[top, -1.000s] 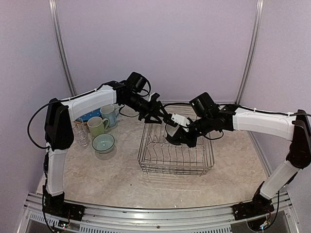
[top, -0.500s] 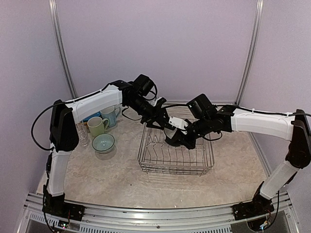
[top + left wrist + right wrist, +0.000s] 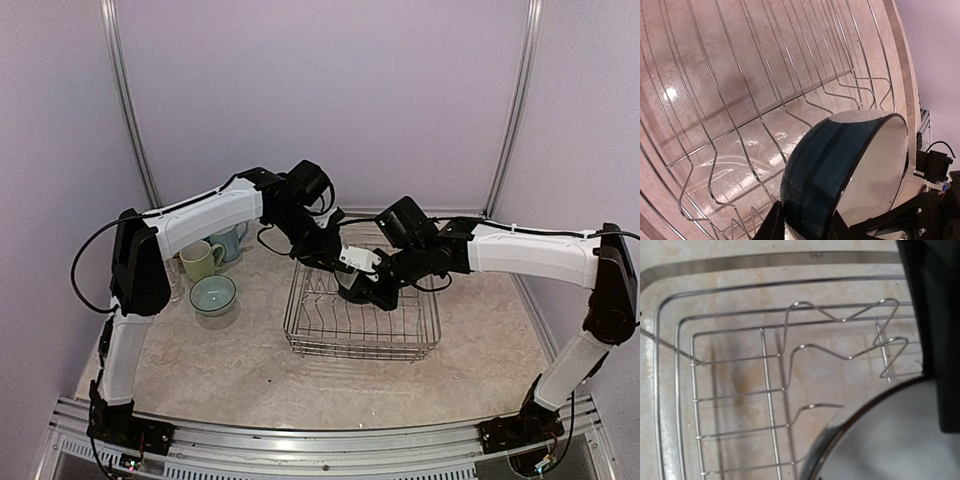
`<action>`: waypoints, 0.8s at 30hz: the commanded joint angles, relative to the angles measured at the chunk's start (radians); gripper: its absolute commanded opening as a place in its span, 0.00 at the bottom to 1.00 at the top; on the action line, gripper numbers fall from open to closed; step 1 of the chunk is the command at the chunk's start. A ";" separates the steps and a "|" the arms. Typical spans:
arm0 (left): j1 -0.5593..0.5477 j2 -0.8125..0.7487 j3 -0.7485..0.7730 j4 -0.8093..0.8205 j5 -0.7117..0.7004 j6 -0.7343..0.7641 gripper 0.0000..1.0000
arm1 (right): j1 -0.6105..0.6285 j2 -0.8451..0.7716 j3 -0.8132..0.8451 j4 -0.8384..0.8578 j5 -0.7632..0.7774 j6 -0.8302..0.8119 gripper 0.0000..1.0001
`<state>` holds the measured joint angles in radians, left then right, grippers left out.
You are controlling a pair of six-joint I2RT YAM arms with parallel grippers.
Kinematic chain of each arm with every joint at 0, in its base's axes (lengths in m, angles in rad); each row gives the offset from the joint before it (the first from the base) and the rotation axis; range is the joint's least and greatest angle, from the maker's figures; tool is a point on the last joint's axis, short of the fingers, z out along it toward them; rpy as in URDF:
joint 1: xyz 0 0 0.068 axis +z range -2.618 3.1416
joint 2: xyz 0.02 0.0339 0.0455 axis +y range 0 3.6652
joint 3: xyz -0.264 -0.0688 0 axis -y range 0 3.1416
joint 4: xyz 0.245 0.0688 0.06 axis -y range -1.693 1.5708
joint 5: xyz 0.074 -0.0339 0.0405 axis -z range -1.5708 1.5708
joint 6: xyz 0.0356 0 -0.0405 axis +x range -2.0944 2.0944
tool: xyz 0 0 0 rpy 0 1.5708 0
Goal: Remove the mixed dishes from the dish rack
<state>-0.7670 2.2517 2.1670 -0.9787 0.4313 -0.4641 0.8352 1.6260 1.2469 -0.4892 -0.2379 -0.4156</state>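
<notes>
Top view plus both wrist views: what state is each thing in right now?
rack: upright, dividers bare.
dark bowl: tilted on edge over the rack, held.
left fingers: either side of the dark bowl's wall, gripping.
right fingers: shut on the dark bowl.
green mug: upright, left of the rack.
blue mug: upright, partly hidden.
pale bowl: upright, empty.

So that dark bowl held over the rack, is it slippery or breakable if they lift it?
The dark teal bowl looks glazed and shiny, so probably stiff, slippery and chippable against the wire dish rack. Held on edge, it would likely roll if dropped.
</notes>
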 commanded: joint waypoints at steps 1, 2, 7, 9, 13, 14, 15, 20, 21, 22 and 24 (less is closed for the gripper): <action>-0.024 0.011 0.026 -0.017 -0.071 0.012 0.21 | 0.022 0.015 0.052 0.033 0.038 -0.019 0.00; -0.026 0.010 0.027 -0.013 -0.078 0.012 0.18 | 0.026 0.017 0.052 0.032 0.046 -0.017 0.00; -0.031 0.000 0.028 -0.003 -0.116 0.004 0.04 | 0.038 0.029 0.047 0.035 0.087 -0.006 0.00; -0.031 -0.002 0.026 0.001 -0.118 0.001 0.00 | 0.039 0.030 0.039 0.043 0.098 0.001 0.02; -0.031 -0.007 0.029 0.003 -0.140 -0.010 0.00 | 0.042 0.020 0.022 0.061 0.127 0.021 0.21; -0.031 -0.010 0.029 0.003 -0.152 -0.012 0.00 | 0.042 0.014 0.018 0.064 0.137 0.027 0.27; -0.031 -0.011 0.029 0.002 -0.160 -0.014 0.00 | 0.042 0.003 0.015 0.070 0.150 0.037 0.36; -0.027 -0.031 0.026 0.006 -0.190 -0.019 0.00 | 0.043 -0.087 -0.026 0.123 0.195 0.088 0.70; -0.023 -0.032 0.026 0.006 -0.194 -0.020 0.00 | 0.043 -0.109 -0.034 0.134 0.199 0.096 0.74; -0.020 -0.035 0.025 0.006 -0.199 -0.024 0.00 | 0.041 -0.132 -0.044 0.143 0.205 0.105 0.77; -0.009 -0.046 0.018 0.008 -0.204 -0.034 0.00 | 0.042 -0.182 -0.075 0.172 0.229 0.134 0.83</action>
<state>-0.7933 2.2509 2.1681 -0.9966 0.2409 -0.4728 0.8703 1.5509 1.2240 -0.3771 -0.0635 -0.3462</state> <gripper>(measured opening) 0.033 0.788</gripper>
